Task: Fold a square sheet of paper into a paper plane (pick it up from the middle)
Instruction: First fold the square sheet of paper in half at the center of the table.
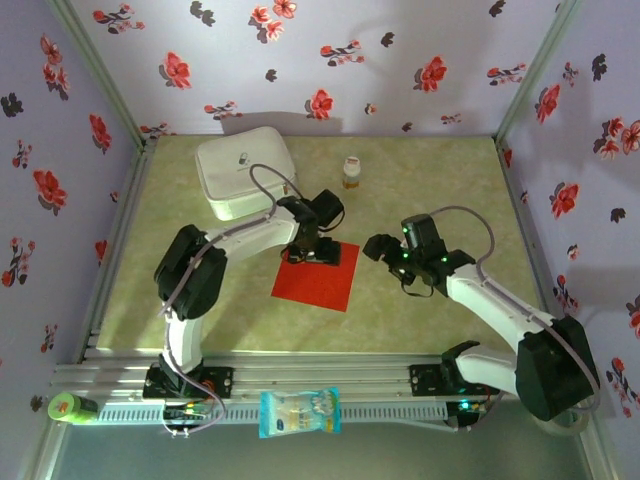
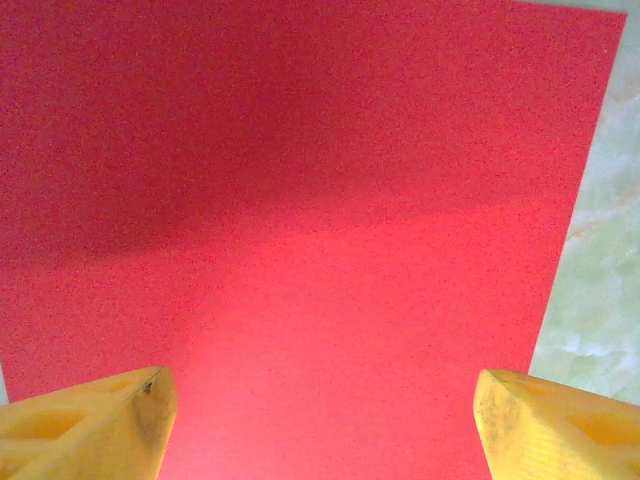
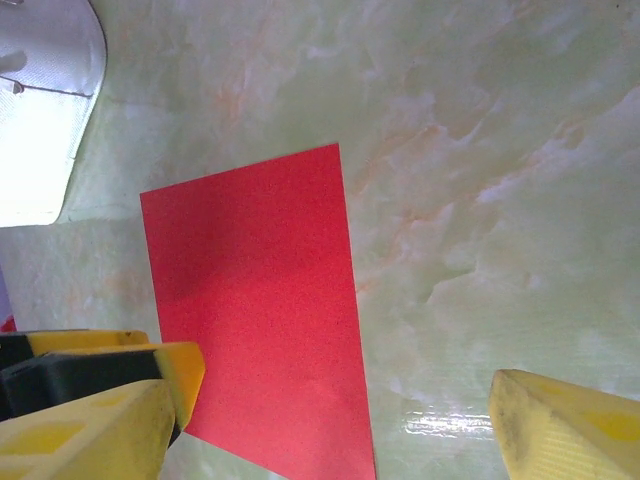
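Note:
The square sheet of paper (image 1: pixel 318 282) is bright red and lies flat on the table in front of both arms. My left gripper (image 1: pixel 312 252) hangs over the sheet's far edge, open. In the left wrist view the red sheet (image 2: pixel 300 220) spreads under the two yellow fingertips (image 2: pixel 110 420), with nothing between them. My right gripper (image 1: pixel 385 250) stands just right of the sheet, open too. Its wrist view has the sheet (image 3: pixel 260 300) lying to the left of the gap in the gripper (image 3: pixel 330 430). No paper plane shape is seen; the sheet is unfolded.
A white zip case (image 1: pixel 245 172) sits at the back left, its corner (image 3: pixel 40 110) also in the right wrist view. A small bottle (image 1: pixel 350 172) stands behind the sheet. A blue-and-white snack packet (image 1: pixel 300 412) and a green object (image 1: pixel 72 407) lie on the front rail.

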Robot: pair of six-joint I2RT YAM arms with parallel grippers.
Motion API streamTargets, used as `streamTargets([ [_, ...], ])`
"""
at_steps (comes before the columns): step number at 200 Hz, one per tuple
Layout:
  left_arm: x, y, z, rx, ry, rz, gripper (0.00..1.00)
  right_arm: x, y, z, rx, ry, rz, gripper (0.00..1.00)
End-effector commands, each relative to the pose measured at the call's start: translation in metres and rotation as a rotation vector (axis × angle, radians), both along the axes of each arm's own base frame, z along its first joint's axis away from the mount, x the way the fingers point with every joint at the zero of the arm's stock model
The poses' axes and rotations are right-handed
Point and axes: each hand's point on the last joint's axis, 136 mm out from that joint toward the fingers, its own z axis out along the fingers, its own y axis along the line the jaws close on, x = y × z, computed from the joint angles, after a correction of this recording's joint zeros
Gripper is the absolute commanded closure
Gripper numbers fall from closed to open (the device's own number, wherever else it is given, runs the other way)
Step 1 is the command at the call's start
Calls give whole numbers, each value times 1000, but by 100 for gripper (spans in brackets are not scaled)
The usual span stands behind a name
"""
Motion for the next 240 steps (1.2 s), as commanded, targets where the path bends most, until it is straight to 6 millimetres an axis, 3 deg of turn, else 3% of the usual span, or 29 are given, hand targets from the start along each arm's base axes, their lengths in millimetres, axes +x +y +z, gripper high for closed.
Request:
streamTargets([
  [1, -7, 11, -3, 113, 27, -44, 20, 5, 2, 10, 20, -47, 6, 14],
  [28, -13, 14, -15, 136, 44, -49, 19, 7, 6, 15, 18, -58, 42, 4],
  [59, -15, 18, -22, 147, 45, -40, 19, 5, 9, 14, 31, -51, 55, 1],
  [122, -16, 17, -39, 147, 53, -17, 18, -4, 5, -3, 21, -9, 49, 1],
  [240, -20, 22, -65, 182, 83, 3, 18, -8, 0, -11, -20, 21, 44, 1],
])
